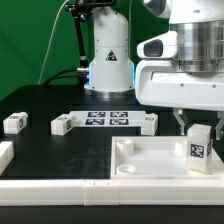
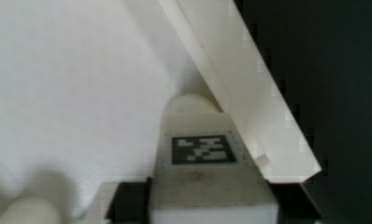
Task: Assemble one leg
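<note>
My gripper (image 1: 198, 128) is shut on a leg (image 1: 197, 148), a white block with a black-and-white tag, and holds it upright over the right part of the large white tray (image 1: 150, 165). In the wrist view the leg (image 2: 202, 150) sits between the two dark fingers (image 2: 133, 200), its far end close to the tray's raised side wall (image 2: 254, 80). I cannot tell whether the leg touches the tray floor. Three more legs lie on the black table: one at the far left (image 1: 14, 122), one left of centre (image 1: 62, 124), one behind the tray (image 1: 148, 121).
The marker board (image 1: 105, 119) lies flat on the table between the loose legs. A white robot base (image 1: 108, 60) stands behind it. A white part edge (image 1: 5, 152) shows at the exterior view's left, near the front.
</note>
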Tool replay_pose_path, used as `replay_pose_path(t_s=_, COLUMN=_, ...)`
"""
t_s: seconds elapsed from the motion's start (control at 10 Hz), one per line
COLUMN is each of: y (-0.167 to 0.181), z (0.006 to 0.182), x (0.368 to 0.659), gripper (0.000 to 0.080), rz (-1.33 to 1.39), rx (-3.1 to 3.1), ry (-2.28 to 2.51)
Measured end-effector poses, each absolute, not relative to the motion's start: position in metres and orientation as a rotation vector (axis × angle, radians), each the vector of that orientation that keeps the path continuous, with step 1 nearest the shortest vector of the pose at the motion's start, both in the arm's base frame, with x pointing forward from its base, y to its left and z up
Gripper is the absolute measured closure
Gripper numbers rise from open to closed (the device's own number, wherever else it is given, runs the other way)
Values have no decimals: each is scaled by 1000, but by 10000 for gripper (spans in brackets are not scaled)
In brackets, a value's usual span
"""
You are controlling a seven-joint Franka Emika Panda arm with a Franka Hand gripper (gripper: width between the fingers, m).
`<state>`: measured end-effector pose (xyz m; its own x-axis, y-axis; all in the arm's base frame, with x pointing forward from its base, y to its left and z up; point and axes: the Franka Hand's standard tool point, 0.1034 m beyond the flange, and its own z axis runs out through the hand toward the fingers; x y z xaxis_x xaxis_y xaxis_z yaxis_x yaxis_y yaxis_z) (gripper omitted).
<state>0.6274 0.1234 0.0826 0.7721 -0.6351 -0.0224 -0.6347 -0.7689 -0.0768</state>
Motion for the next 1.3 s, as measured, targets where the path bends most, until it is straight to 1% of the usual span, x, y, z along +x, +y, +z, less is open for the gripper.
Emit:
replay_pose_path(t_s=0.2, y=124, z=82, x=627, gripper=498, rz=3, rx=-2821, ry=1181)
replay_pose_path(t_s=0.3, y=124, z=82, x=627, gripper=498, rz=1, rx=-2843, ry=1124)
replay_pose_path(t_s=0.4, y=125, z=82, x=627, gripper=275, rz=-3, rx=-2872, ry=1049)
replay_pose_path(t_s=0.5, y=125, z=82, x=627, gripper=275, rz=-3, rx=-2890, ry=1001)
replay_pose_path(t_s=0.6, y=126, z=83, x=627, gripper=176, rz=-15, rx=-2956, ry=812)
replay_pose_path(t_s=0.7, y=130, z=83, x=627, gripper=158, rz=-39, rx=-3046, ry=502)
replay_pose_path(t_s=0.9, y=127, z=82, x=627, gripper=151, rz=-46, rx=-3081, ry=176)
replay_pose_path(t_s=1.3, y=124, z=82, x=628, gripper=150, rz=-60, rx=-3075, ry=-334)
